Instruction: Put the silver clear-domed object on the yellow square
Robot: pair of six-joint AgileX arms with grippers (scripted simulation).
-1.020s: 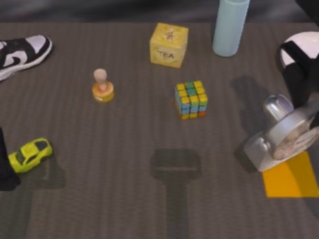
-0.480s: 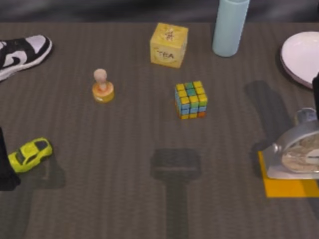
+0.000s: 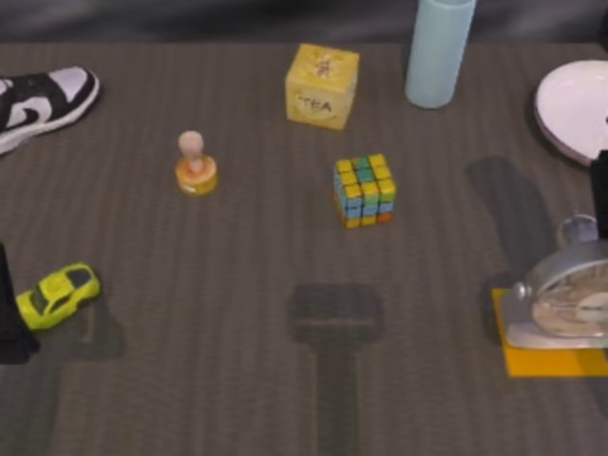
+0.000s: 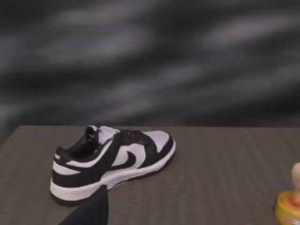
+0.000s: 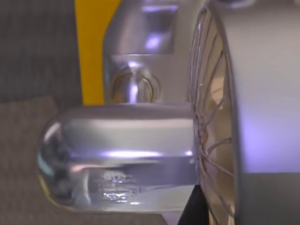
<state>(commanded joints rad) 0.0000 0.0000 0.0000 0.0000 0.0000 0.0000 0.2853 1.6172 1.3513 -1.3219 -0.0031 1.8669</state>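
Observation:
The silver clear-domed object (image 3: 565, 304) sits tilted on the yellow square (image 3: 546, 361) at the table's right edge, its glassy face turned up. My right gripper (image 3: 599, 237) comes down onto it from behind and is shut on it. In the right wrist view the silver clear-domed object (image 5: 140, 154) fills the frame, one dark finger (image 5: 192, 213) lies against it, and the yellow square (image 5: 91, 47) shows beyond. My left arm (image 3: 8, 323) is parked at the left edge, with one finger (image 4: 93, 211) showing in its wrist view.
A puzzle cube (image 3: 365, 190) stands mid-table, with a yellow tea box (image 3: 322, 85) and a pale blue cylinder (image 3: 439, 47) behind it. A white plate (image 3: 570, 109) is at the back right. On the left are a wooden stamp (image 3: 196, 166), a toy car (image 3: 57, 294) and a shoe (image 3: 43, 100).
My right gripper carried the silver object to the right and down, from beside the yellow square onto it. In the last half second it only settled slightly lower. The left arm stayed still.

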